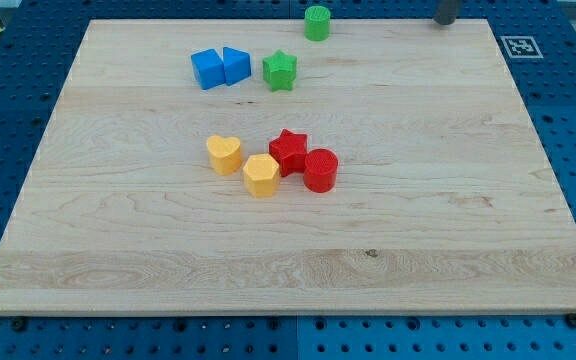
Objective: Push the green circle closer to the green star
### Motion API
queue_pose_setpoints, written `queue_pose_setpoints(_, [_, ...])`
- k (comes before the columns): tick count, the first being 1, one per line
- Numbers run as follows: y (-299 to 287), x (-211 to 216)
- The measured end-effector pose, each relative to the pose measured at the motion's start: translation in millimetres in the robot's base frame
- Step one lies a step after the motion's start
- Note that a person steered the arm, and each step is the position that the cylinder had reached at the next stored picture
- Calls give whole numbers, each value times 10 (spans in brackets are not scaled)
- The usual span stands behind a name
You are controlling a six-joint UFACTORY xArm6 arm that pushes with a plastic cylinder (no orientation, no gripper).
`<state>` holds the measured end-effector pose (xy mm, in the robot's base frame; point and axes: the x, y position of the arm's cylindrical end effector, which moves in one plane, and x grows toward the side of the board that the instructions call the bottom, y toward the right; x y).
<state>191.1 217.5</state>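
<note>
The green circle (317, 22) stands at the view's top edge of the wooden board, a little right of centre. The green star (280, 70) lies below and slightly left of it, with a gap between them. My tip (446, 19) is a dark rod end at the view's top right, well to the right of the green circle and touching no block.
Two blue blocks (220, 68) sit side by side just left of the green star. Near the board's centre are a yellow heart (225, 154), a yellow hexagon (261, 175), a red star (289, 151) and a red circle (320, 170). The board edge (288, 306) borders blue pegboard.
</note>
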Motion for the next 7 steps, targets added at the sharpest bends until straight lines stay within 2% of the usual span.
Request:
queue_pose_setpoints(1, [-395, 3])
queue_pose_setpoints(2, [-442, 0])
queue_pose_setpoints(3, [-797, 13])
queue_pose_setpoints(5, [-2139, 27])
queue_pose_setpoints(6, [-2503, 49])
queue_pose_setpoints(7, [-2515, 10])
